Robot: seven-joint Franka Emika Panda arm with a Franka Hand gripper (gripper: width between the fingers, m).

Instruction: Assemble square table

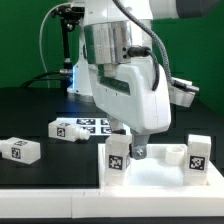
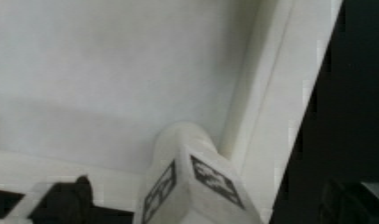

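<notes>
White square top (image 1: 160, 180), tagged leg (image 1: 117, 156) upright on it.

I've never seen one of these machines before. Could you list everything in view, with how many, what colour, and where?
table top: one, white, at the front of the black table.
leg beside the claw: one, white with a black-and-white tag, upright on the table top.
end leg: one, white with a tag, upright on the table top, toward the exterior view's right.
loose legs: two, white with tags, lying on the black table at the exterior view's left.
marker board: one, white with black tags, flat behind the table top.
black table: one, black, under everything.
arm: one, white, above the table top.
claw: one, dark fingers, apparently open, low over the table top.
</notes>
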